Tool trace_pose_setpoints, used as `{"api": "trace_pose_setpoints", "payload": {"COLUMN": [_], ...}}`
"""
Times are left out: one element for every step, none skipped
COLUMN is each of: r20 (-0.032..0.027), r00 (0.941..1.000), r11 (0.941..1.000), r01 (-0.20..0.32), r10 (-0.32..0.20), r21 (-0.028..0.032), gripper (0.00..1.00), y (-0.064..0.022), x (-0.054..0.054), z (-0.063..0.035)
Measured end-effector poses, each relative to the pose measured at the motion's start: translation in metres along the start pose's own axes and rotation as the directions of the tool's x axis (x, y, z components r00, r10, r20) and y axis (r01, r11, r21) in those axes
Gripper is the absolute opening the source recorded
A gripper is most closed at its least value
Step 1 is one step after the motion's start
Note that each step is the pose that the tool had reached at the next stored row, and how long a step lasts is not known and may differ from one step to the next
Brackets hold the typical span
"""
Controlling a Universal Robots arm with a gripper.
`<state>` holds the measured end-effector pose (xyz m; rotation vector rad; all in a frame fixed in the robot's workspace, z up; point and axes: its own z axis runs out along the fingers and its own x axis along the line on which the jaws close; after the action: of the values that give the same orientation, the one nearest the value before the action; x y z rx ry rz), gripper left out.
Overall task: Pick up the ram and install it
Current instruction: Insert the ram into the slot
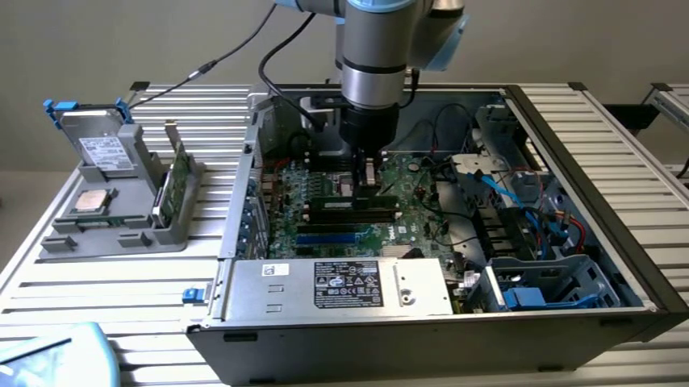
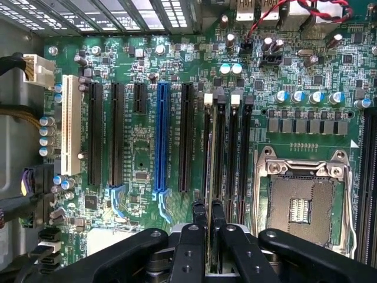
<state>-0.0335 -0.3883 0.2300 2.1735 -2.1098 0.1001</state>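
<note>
1. Setting: a slatted metal counter [image 1: 129, 282] before a plain grey wall. An open computer case [image 1: 431, 347] stands at the centre of the exterior view, and the arm [image 1: 372, 56] enters it from the upper edge of the frame.
2. Hand [image 1: 369, 179]: low inside the case, over the middle of the motherboard [image 2: 135, 153]. In the wrist view its two fingers [image 2: 198, 221] are drawn together on a thin board seen edge-on, judged to be the ram [image 2: 208, 171]. It is gripping, not spread.
3. Key relation: the ram lies directly under the hand, clamped near its middle. Its long axis runs straight out on both sides of the fingers, parallel to the memory slots [image 2: 232, 165] and in line with the outermost slot, on the side towards the expansion slots. In the exterior view this axis runs across the frame, towards the exterior view's left and right.
4. Seating: whether the ram's lower edge has entered the slot cannot be told.
5. Case contents: motherboard, a bare processor socket [image 2: 300, 209] just beside the memory slots, a labelled power supply [image 1: 344, 282] at the lower centre, and a drive cage [image 1: 538, 290] with blue parts at the lower right.
6. Tray [image 1: 108, 242], at the exterior view's left and well apart from the hand: holds a hard drive [image 1: 102, 149], a processor chip [image 1: 92, 201] and an upright green card [image 1: 174, 181].
</note>
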Motion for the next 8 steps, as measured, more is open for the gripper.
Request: {"api": "trace_pose_setpoints", "payload": {"r20": [-0.0003,-0.0006,-0.0006,-0.0005,-0.0001,0.0006,0.0019,0.0031], "r00": [1.0,1.0,1.0,1.0,1.0,1.0,1.0,1.0], "r11": [1.0,1.0,1.0,1.0,1.0,1.0,1.0,1.0], "r01": [0.003,0.006,0.007,0.008,0.008,0.008,0.008,0.007], "r10": [-0.003,-0.006,-0.007,-0.008,-0.008,-0.008,-0.008,-0.007], "r21": [0.0003,0.0005,0.0006,0.0008,0.001,0.001,0.001,0.0009], "gripper": [0.15,0.15,0.15,0.15,0.15,0.15,0.15,0.15], "y": [0.0005,0.0008,0.0008,0.0008,0.0009,0.0009,0.001,0.0011], "x": [0.0,0.0,0.0,0.0,0.0003,0.001,0.0019,0.0031], "z": [0.0001,0.0001,0.0001,0.0002,0.0004,0.0004,0.0005,0.0006]}}
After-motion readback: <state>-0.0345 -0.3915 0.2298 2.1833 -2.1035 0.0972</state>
